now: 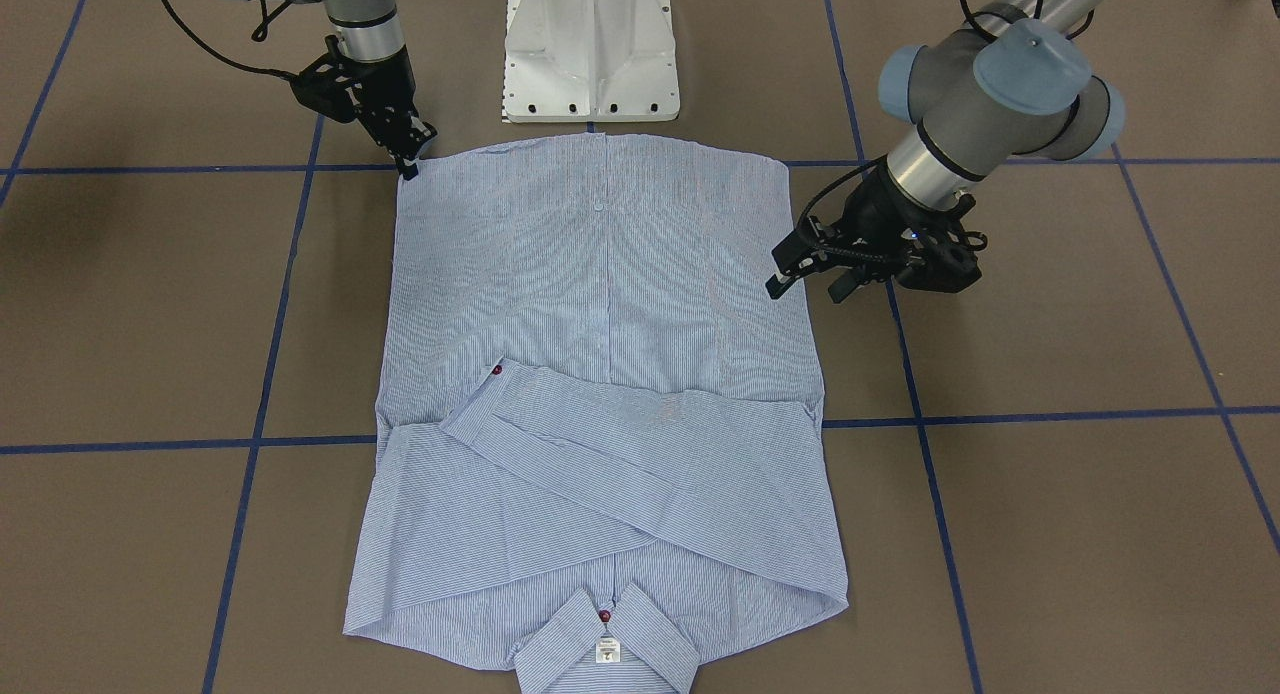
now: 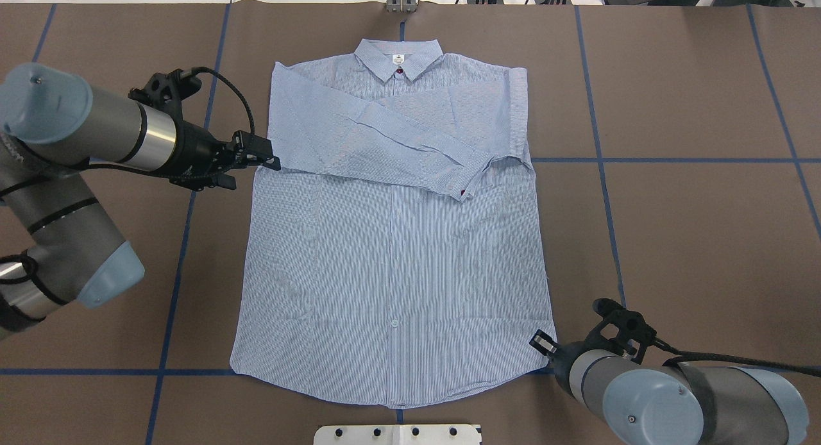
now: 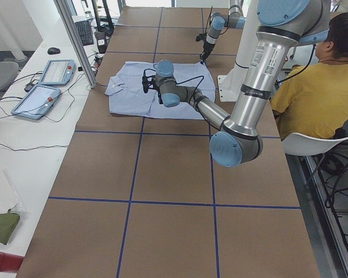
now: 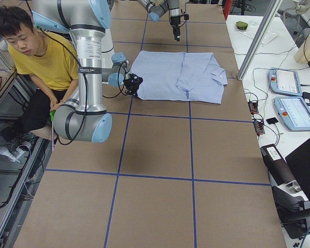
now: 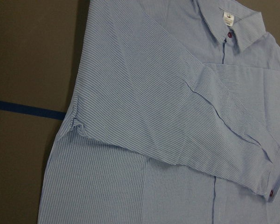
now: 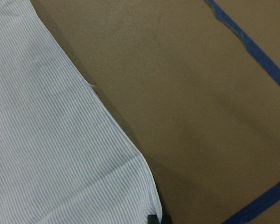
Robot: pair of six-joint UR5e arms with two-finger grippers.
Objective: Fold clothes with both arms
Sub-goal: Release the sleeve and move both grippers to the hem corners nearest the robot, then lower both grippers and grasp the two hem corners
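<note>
The light blue-and-white striped shirt [image 2: 391,252] lies flat and face up, collar [image 2: 397,59] at the far side and both sleeves folded across the chest. It also shows in the front view [image 1: 600,304]. My left gripper [image 2: 255,174] is open and empty, just off the shirt's side edge below the armpit [image 1: 806,286]. The left wrist view shows the folded sleeves [image 5: 154,116]. My right gripper [image 2: 542,342] sits with its tips together at the near hem corner [image 1: 410,166]. In the right wrist view that corner [image 6: 147,182] reaches the tips. The cloth is most likely pinched.
The white pedestal base [image 1: 592,54] stands just behind the shirt's hem. Blue tape lines [image 2: 673,160] cross the brown table. A person in yellow [image 3: 313,87] sits behind the robot. Control tablets [image 4: 294,98] and cables lie beyond the table's far edge.
</note>
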